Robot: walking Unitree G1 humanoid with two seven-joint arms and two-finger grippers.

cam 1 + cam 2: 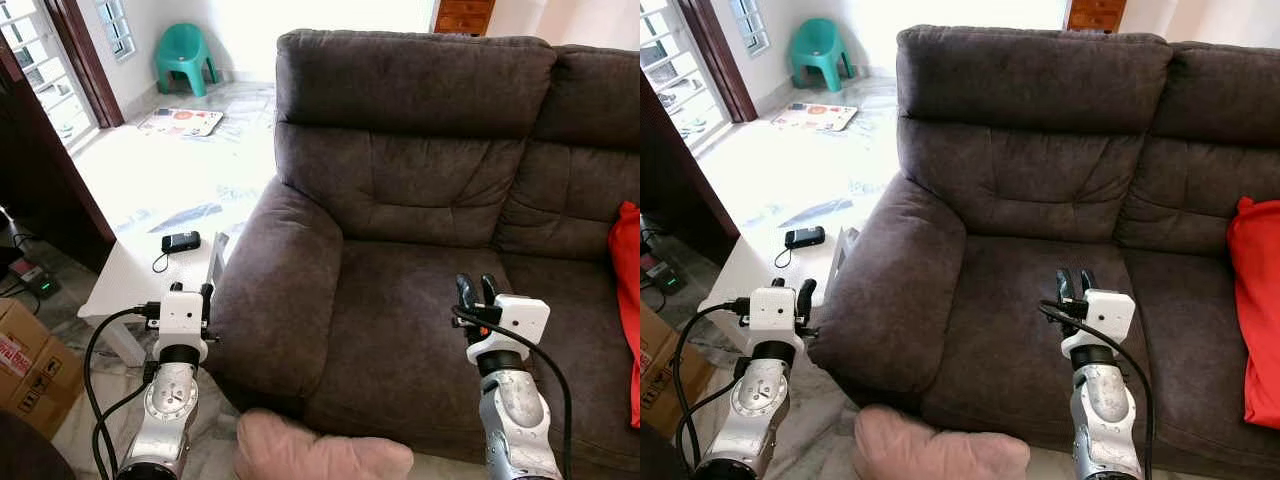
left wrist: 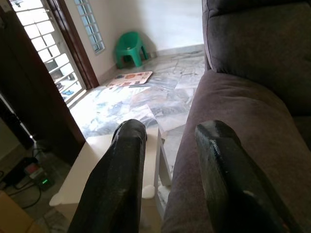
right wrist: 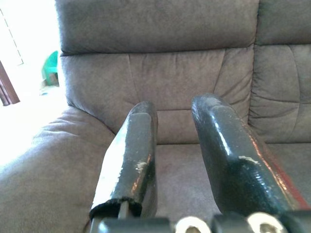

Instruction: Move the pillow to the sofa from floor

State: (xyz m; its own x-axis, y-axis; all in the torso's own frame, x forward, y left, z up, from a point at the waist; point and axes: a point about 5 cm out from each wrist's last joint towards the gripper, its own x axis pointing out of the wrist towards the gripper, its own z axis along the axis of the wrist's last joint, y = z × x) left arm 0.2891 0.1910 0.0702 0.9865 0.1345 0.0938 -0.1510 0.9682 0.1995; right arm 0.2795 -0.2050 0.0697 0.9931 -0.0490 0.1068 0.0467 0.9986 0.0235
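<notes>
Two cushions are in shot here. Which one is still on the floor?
The pink pillow, lying on the floor against the sofa's front, between the two arms. The red cushion already sits on the seat at the robot's far right.

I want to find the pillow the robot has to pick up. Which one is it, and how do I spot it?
Start at the big dark brown fabric sofa. Look down to the floor just in front of its left armrest, between the robot's two silver arms: the soft pale pink pillow lies there. The bright red cushion already sits up on the sofa seat at the far right, so that one isn't it.
</notes>
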